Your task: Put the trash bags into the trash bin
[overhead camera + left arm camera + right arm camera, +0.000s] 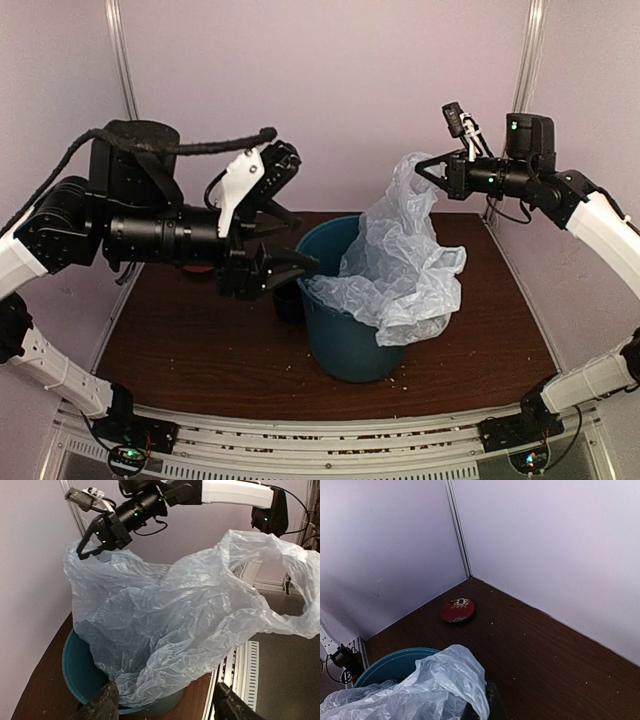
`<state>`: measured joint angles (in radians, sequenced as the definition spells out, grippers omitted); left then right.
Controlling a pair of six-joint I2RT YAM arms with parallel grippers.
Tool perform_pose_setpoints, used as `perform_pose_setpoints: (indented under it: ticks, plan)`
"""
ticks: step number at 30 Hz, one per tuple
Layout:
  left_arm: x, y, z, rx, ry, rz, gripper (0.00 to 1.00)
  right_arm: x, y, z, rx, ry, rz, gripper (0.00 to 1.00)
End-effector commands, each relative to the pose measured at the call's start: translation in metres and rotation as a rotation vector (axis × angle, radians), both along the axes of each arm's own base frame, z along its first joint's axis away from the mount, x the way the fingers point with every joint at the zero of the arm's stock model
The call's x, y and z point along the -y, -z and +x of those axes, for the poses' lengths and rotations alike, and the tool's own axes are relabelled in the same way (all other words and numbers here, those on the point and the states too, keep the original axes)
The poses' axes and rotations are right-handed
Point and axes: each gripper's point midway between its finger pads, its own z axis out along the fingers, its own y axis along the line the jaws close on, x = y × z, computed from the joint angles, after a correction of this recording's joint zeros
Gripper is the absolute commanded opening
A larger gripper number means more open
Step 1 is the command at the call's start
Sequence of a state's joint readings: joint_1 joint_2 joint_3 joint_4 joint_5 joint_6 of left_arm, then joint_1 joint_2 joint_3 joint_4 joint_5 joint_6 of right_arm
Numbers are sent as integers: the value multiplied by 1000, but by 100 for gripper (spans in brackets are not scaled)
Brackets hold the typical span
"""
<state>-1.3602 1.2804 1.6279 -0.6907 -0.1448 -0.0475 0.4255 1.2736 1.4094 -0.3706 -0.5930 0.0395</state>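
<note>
Seen from above: two black-and-white robot arms, one bin, one plastic bag, one small cup, all on one dark brown wooden desk (200, 350) dotted with pale crumbs. A wrist view adds one small red plate.

The bin (340, 345) stands at the centre of the frame. It is a round teal-blue bucket with a rolled rim and sides that taper toward the base.

The bag (400, 260) is thin, see-through and pale blue-grey, crumpled into many fine creases. Its lower part lies across the mouth of the bin and spills over the rim on the right side of the frame, hanging partway down the outer wall. Its upper part rises in a loose peak toward the upper right.

The right arm (540, 180) reaches in from the upper right. Its jaws are pressed together on the top edge of the bag, holding that peak up above the bin.

The left arm (150, 235) fills the left half of the frame. Its jaws stand wide apart beside the bin's rim on the left and grip nothing; in its own wrist view the bag billows just beyond the two dark fingertips (102, 705).

The cup (288, 303), dark and mostly hidden, sits just beside the bin on the left.

The plate (457, 610), with a flower pattern, lies near the back corner of the desk, well apart from the bin.
</note>
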Motion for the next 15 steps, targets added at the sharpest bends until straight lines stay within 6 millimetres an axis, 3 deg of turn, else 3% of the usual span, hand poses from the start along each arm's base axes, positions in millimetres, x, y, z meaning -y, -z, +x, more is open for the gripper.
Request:
perform_pose_setpoints:
  ticks: [1, 5, 11, 13, 15]
  plan:
    - [16, -19, -33, 73, 76, -21, 67, 5, -12, 1, 50, 34, -6, 0]
    - [28, -32, -71, 126, 180, -36, 73, 7, -7, 2, 43, 44, -14, 0]
    - [58, -25, -113, 157, 329, 3, 78, 9, -4, 2, 42, 55, -24, 0]
    - [67, -31, -118, 154, 326, -11, 78, 9, -5, 2, 44, 58, -23, 0]
    - [77, -39, -101, 141, 205, -24, 78, 10, -4, 2, 47, 63, -25, 0]
